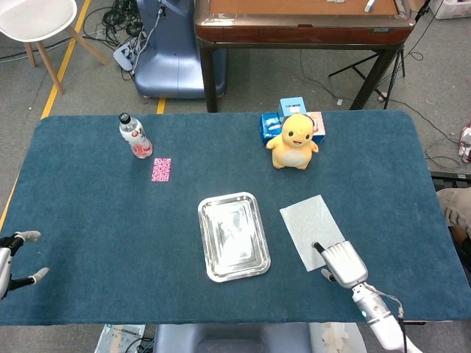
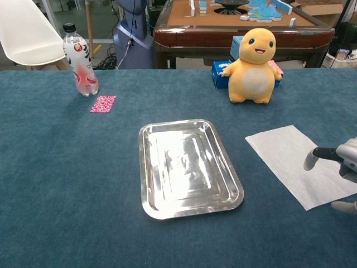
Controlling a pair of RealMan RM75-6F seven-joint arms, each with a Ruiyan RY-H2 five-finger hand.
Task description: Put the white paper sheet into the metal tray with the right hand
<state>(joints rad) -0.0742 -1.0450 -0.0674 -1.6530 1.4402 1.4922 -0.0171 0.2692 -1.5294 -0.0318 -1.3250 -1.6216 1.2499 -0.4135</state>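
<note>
Right hand [image 2: 341, 167] cut off by chest view's right edge; only two fingers and part of the palm show. It covers part of the paper sheet [image 1: 310, 224]; contact with the sheet cannot be told. Left hand [image 1: 13, 257] clipped at head view's left edge, only fingers and part of the hand body showing. Boxes [image 2: 220, 72] mostly hidden behind the plush toy [image 2: 255, 58]. Bottle [image 1: 135, 137] label too small to read.

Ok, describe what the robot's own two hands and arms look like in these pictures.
The right hand is silver-grey metal with ribbed finger backs and light grey fingertips; its slim wrist section is pale grey with a thin cable looping beside it. In the chest view one finger shows a black segment ending in a grey tip. The left hand shows only partly: black-and-silver body, light grey fingertips.
</note>
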